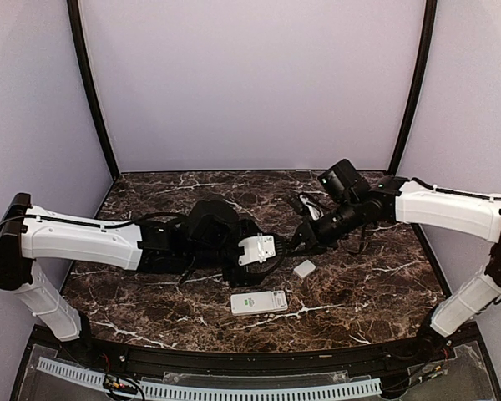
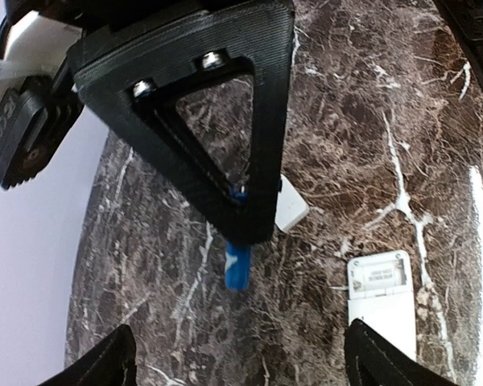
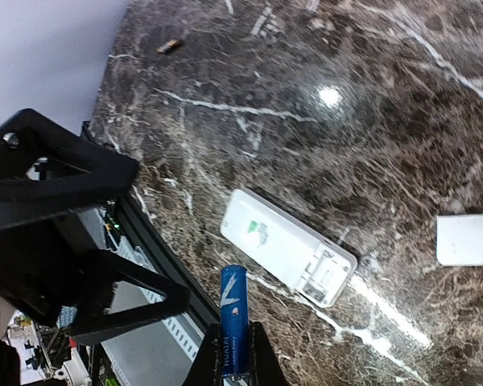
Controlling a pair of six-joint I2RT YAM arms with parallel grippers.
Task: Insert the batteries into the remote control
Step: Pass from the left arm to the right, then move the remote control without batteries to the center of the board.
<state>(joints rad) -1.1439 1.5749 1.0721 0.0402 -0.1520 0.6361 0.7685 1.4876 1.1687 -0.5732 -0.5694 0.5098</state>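
The white remote control (image 1: 259,302) lies face down on the marble near the front edge, with its battery compartment open at one end (image 3: 326,269). My right gripper (image 3: 234,347) is shut on a blue battery (image 3: 233,318), holding it above the table beside the remote (image 3: 288,245). In the left wrist view the battery (image 2: 237,267) sticks out below the right gripper's finger (image 2: 249,209). My left gripper (image 2: 241,354) is open and empty, hovering just left of the right gripper (image 1: 301,242). The other battery is out of view.
The small white cover piece (image 1: 304,268) lies just in front of the right gripper, behind the remote; it also shows in the right wrist view (image 3: 468,239). A tiny dark object (image 3: 170,46) lies far off on the marble. The table's front rail (image 1: 234,359) is close to the remote.
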